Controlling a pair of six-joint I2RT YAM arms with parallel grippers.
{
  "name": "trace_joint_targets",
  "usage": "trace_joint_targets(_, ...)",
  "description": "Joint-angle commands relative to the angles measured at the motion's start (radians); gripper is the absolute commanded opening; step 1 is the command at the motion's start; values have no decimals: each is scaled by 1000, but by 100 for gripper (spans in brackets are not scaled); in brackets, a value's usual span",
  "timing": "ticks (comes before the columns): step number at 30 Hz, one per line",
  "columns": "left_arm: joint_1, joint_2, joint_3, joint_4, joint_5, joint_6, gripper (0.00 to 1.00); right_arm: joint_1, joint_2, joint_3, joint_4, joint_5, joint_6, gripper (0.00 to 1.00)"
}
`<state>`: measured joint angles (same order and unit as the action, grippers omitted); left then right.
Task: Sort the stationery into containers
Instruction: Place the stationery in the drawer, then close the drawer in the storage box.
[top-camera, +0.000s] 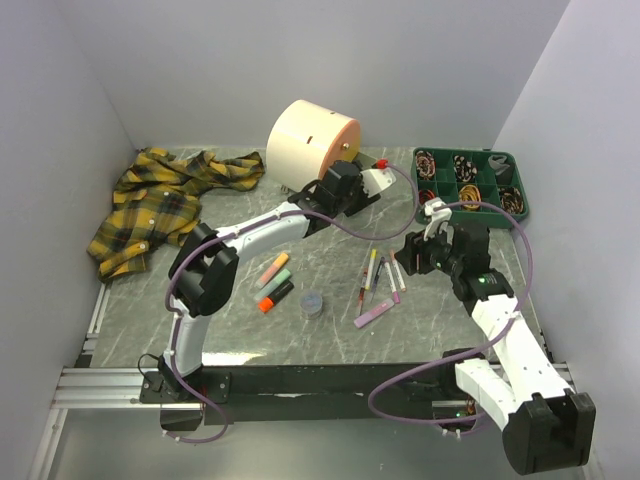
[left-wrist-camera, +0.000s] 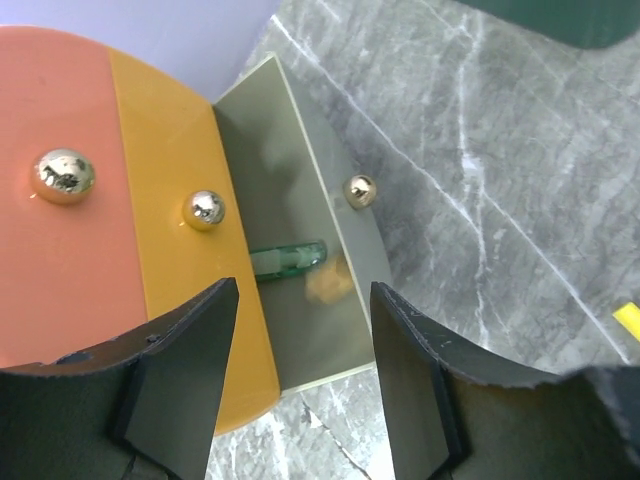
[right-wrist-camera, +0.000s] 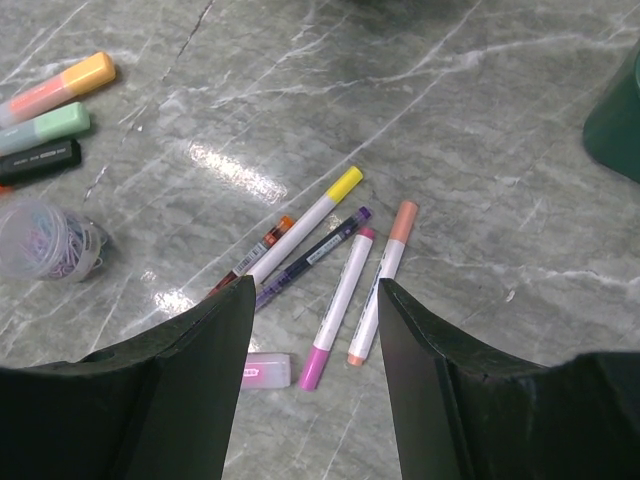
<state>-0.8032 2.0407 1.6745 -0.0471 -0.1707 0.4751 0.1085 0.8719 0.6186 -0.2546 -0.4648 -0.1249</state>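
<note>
L end effector (left-wrist-camera: 303, 375) open at drawer (left-wrist-camera: 300, 240) edge | pens (right-wrist-camera: 330, 260) near R

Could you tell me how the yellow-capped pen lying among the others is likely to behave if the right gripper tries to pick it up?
The yellow-capped pen looks thin, rigid and probably light. It lies flat on the smooth marble tabletop, so it may roll or skid if nudged. The purple pen lies close alongside, so the open right gripper could easily bump both.
</note>
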Motion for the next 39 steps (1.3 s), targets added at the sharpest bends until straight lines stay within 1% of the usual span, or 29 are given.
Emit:
trace_joint_targets(1,-4,-47,7,36,-45,2,62,-12,13,44,54,-12,19,60)
trace_joint_targets(4,-4,-60,5,41,-53,-1,62,-15,15,52,52,-9,31,60)
trace_joint_targets(6,-4,-80,33,21,-49,-23,63,-23,22,52,63,-3,65,60)
trace_joint_targets(11,7,-168,125,-19,-46,-68,66,-46,97,93,158,-64,299,60)
trace_joint_targets(13,47,-218,139,-10,-35,-96,68,-50,157,127,199,-75,387,60)
trace_joint_targets(14,67,-234,142,-8,-30,-134,67,-52,182,142,212,-75,413,60)
trace_joint_targets(16,142,-260,162,-16,-26,-186,66,-56,258,182,245,-71,485,57)
trace_joint_targets(17,172,-267,169,-19,-18,-237,63,-59,286,199,252,-66,505,55)
trace_joint_targets(18,235,-272,175,-19,-1,-256,62,-64,346,214,253,-63,524,49)
trace_joint_targets(19,266,-277,175,-7,2,-274,59,-64,378,251,283,-58,553,46)
trace_joint_targets(20,295,-274,175,-1,7,-298,51,-67,409,272,290,-54,565,43)
trace_joint_targets(21,350,-269,175,4,17,-309,38,-67,471,291,298,-52,574,34)
trace_joint_targets(22,378,-257,177,6,52,-319,11,-66,502,334,310,-54,591,29)
trace_joint_targets(23,403,-249,182,6,78,-338,1,-66,533,358,314,-54,599,24)
trace_joint_targets(24,454,-238,198,4,114,-348,1,-67,594,381,319,-58,605,17)
trace_joint_targets(25,478,-205,214,-5,163,-357,1,-66,623,426,327,-60,611,13)
trace_joint_targets(27,533,-169,246,6,195,-395,1,-66,711,470,334,-66,611,7)
trace_joint_targets(29,562,-113,260,22,252,-409,1,-66,765,530,341,-57,613,7)
trace_joint_targets(30,585,-94,263,39,267,-412,1,-66,813,549,342,-55,614,6)
trace_joint_targets(32,607,-39,277,39,289,-438,1,-63,860,608,342,-51,607,6)
trace_joint_targets(33,627,-22,281,71,301,-443,1,-64,901,628,338,-46,605,6)
trace_joint_targets(39,659,79,314,85,387,-455,1,-43,1041,773,311,-20,604,7)
